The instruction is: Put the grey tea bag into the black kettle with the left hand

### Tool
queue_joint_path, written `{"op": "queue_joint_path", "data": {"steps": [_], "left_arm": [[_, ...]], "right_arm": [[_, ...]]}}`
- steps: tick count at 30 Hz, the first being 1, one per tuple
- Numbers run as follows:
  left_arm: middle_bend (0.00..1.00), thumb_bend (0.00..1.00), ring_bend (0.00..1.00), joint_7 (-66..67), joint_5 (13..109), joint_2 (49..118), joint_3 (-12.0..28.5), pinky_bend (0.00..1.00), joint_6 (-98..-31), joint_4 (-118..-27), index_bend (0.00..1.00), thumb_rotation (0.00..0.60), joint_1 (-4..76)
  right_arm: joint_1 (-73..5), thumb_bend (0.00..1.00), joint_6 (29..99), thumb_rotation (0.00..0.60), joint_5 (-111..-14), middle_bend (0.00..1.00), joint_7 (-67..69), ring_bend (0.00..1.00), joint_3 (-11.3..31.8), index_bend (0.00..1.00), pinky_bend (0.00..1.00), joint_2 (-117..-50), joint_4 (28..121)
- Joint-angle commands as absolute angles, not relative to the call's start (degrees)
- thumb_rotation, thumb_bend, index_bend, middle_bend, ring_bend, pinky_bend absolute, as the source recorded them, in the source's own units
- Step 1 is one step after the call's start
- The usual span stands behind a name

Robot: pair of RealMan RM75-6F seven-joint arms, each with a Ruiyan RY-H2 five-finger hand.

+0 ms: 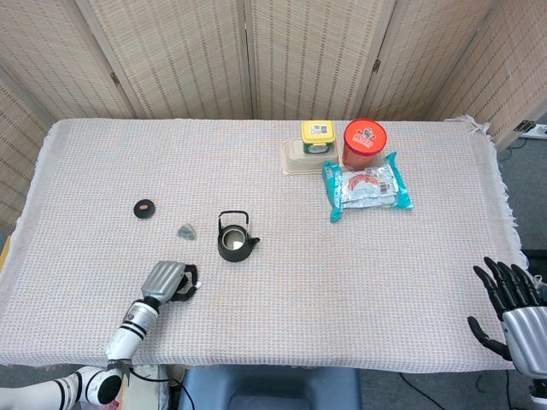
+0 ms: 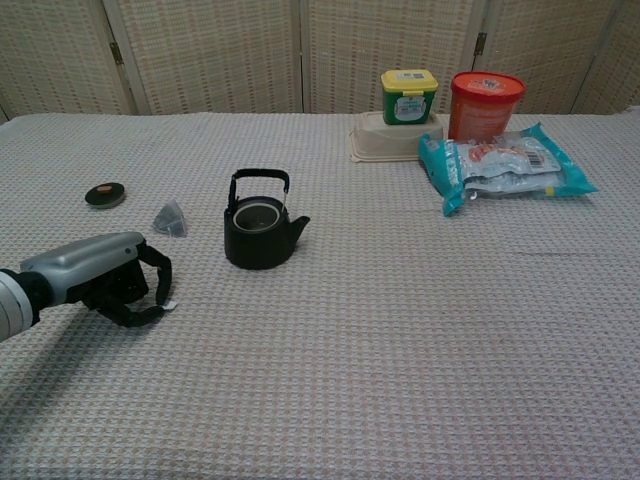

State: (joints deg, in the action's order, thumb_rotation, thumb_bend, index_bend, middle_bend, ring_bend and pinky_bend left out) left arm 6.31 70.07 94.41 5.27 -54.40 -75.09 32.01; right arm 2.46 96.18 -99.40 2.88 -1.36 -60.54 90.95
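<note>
A table point(image 1: 256, 325) covered in a pale woven cloth fills both views, with folding screens behind it. At about 1 o'clock from the table's middle sit a teal snack packet point(image 1: 367, 187), a red-lidded tub point(image 1: 365, 142), a beige shallow container point(image 1: 301, 159) and a small yellow-lidded jar point(image 1: 318, 133), clustered together. The left hand point(image 2: 115, 282) rests low over the cloth near the front left edge, its dark fingers point(image 2: 160, 275) curled inward with the tea bag's small white tag pinched at the fingertips. The right hand point(image 1: 513, 306) sits beyond the table's front right corner, fingers spread apart and holding nothing. The black kettle point(image 2: 259, 225) stands upright left of centre, lid off, handle raised, spout toward 4 o'clock. The grey tea bag point(image 2: 170, 218) lies on the cloth just beside the kettle at its 9 o'clock, and at roughly 1 o'clock from the left hand's fingers, apart from them. It is a small, grey, pyramid-like pouch. A black round lid point(image 2: 105, 194) lies at 10 o'clock from the tea bag.
</note>
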Motion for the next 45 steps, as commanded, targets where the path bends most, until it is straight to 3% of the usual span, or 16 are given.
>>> {"op": "queue_joint_path", "data": {"steps": [1,19,33,45], "left_arm": [[1.00,0.50,0.98,6.4,70.1,94.5,5.3,1.00,-54.6,-74.9,0.61,0.600,32.0],[1.00,0.53,0.98,7.0,71.9,91.7,6.3,1.00,-58.6,-78.3,0.61,0.600,31.1],[1.00,0.53,0.98,17.8,72.2,82.0,11.3,1.00,-66.1,-98.2,0.61,0.600,31.6],[1.00,0.53,0.98,28.5,66.2,80.6,17.9,1.00,-66.0,-103.9,0.61,0.600,37.8]], "right_arm": [[2.4,0.27,96.1,0.600,-99.5,0.00,2.8,0.00,-1.4,0.00,0.00,-60.5,91.0],[2.2,0.27,96.0,0.600,-99.7,0.00,2.5,0.00,-1.4,0.00,0.00,-60.6,91.2],[2.9,0.27,98.3,0.600,-100.9,0.00,5.4,0.00,-1.8,0.00,0.00,-59.9,90.1],[3.8,0.27,99.9,0.600,-100.0,0.00,8.0,0.00,-1.6,0.00,0.00,-59.5,89.3]]}}
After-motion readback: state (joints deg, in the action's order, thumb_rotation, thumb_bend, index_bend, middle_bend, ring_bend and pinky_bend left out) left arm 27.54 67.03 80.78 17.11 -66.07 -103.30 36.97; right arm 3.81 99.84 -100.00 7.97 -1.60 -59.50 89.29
